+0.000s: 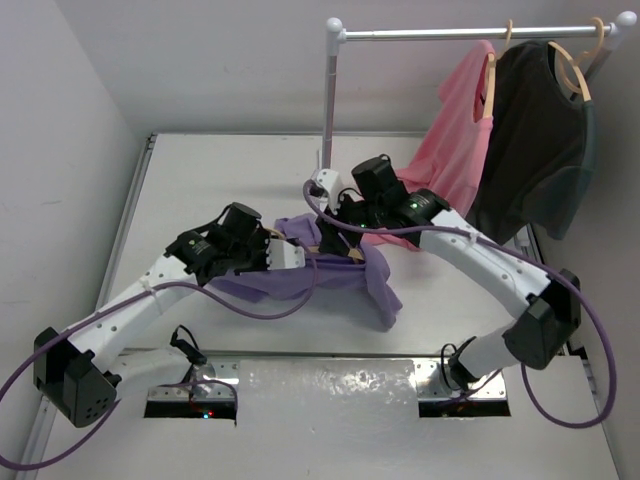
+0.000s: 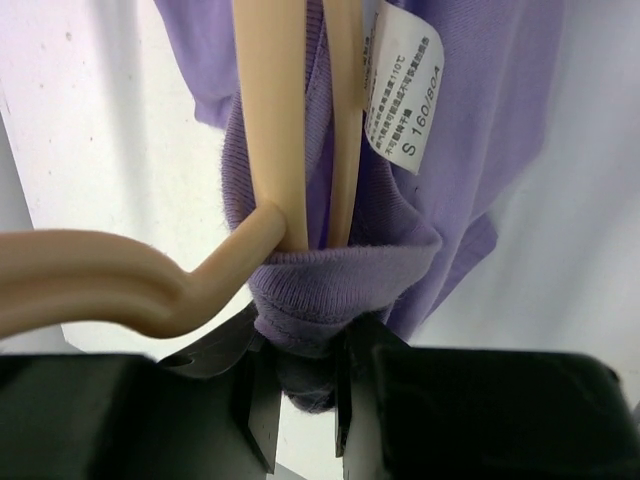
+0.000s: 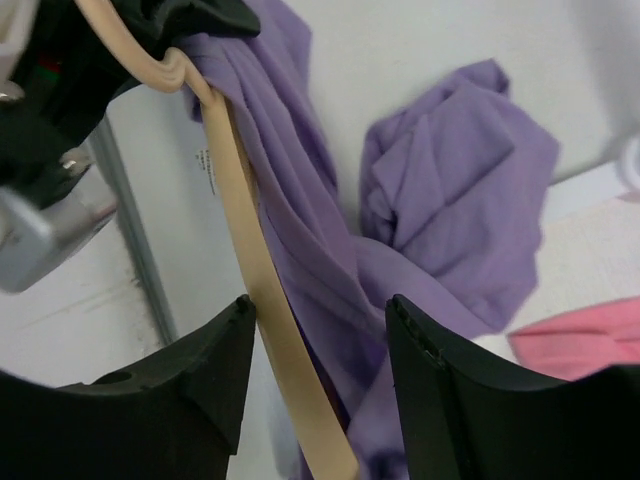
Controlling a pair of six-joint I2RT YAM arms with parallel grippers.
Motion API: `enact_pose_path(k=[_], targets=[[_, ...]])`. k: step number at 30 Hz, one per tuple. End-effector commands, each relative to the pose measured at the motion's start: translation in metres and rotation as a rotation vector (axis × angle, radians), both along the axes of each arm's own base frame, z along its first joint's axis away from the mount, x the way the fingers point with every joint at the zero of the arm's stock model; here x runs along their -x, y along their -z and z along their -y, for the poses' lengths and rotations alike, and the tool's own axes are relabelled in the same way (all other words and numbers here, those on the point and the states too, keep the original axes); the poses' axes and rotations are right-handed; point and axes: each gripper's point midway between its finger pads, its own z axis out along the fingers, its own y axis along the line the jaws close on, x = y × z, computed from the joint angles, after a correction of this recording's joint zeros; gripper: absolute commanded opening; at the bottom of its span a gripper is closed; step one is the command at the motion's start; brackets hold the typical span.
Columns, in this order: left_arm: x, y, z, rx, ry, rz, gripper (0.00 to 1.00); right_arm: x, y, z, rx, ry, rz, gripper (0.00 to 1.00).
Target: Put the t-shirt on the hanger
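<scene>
- My left arm reaches from its base at the near left up to the middle of the counter [image 1: 200,170], wrist pointing right.
- The left claw [image 2: 300,400] is pinched nearly closed on the ribbed collar of the t-shirt [image 1: 340,285], with the cloth bunched between its fingers.
- My right arm runs out to the right, bends at the elbow and reaches back left, ending close to the left claw.
- The right claw [image 3: 320,305] is spread open. One arm of the hanger [image 3: 255,270] passes between its fingers, nearer the left one, and nothing is clamped.
- The hanger's two arms go down inside the collar, and its hook curls out beside the left claw.
- The rest of the t-shirt lies crumpled on the counter, trailing toward the right arm.
- A rail [image 1: 450,33] at the back right carries a pink shirt [image 1: 460,130] and a black shirt [image 1: 535,150].
- The white label [image 2: 405,85] inside the collar reads "S 160/80A". The print above that is too fine for me to read.
</scene>
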Motion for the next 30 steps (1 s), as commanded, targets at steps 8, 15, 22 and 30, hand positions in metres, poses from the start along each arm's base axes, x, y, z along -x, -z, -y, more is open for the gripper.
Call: enact_pose_path(k=[8, 15, 22, 30], targets=[[-0.004, -0.033, 0.023, 0.106, 0.068, 0.059, 0.00, 0.011, 0.010, -0.018, 0.006, -0.162, -0.044, 0.47], [-0.004, -0.043, 0.035, 0.164, 0.075, 0.030, 0.00, -0.006, 0.039, -0.046, -0.023, -0.060, -0.054, 0.28], [-0.003, -0.044, 0.035, 0.169, 0.067, 0.020, 0.00, -0.017, 0.018, -0.051, -0.076, 0.007, 0.022, 0.00], [0.009, -0.050, 0.030, 0.220, 0.083, -0.049, 0.40, 0.007, 0.025, 0.002, -0.145, 0.061, -0.098, 0.00]])
